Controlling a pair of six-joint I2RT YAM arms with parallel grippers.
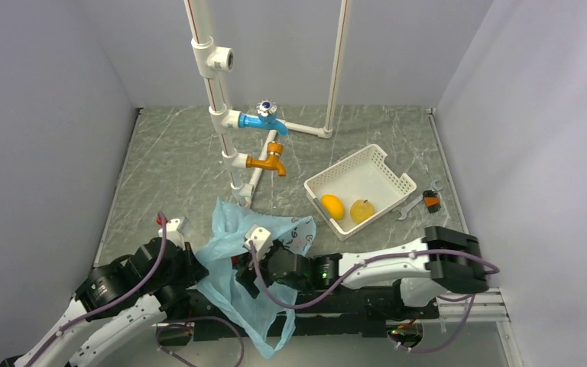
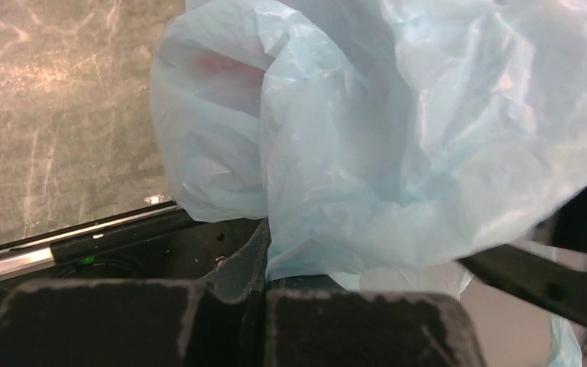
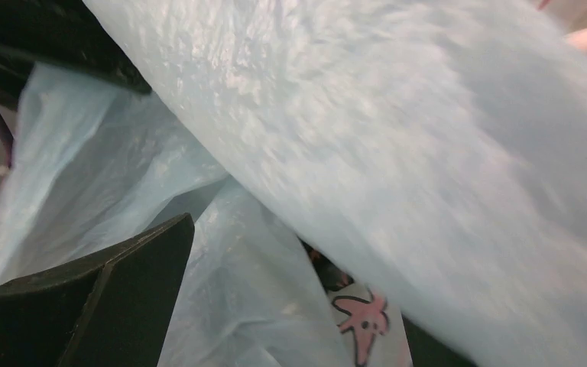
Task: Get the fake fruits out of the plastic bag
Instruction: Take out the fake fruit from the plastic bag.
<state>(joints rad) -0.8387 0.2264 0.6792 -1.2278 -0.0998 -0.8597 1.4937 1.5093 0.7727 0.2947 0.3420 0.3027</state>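
Your left gripper (image 2: pixel 264 287) pinches the crinkly translucent light-blue plastic bag (image 1: pixel 225 237) at the near edge of the grey marbled table (image 1: pixel 168 168). Your right gripper (image 1: pixel 254 275), spread wide, seems buried in its folds. An orange-yellow oval plastic fruit (image 1: pixel 332 206) and a pale yellow round fruit (image 1: pixel 362 210) sit in the white slotted basket (image 1: pixel 340 165).

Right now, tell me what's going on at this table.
Two robot arms are emptying a light-blue plastic bag. The left end effector is shut on the bag's film, holding it, while the right end effector, open, pokes among its folds. Two fake fruits, an orange-yellow one and a pale yellow one, already lie in the white basket. A reddish shape shows faintly through the bag, so something likely remains inside.
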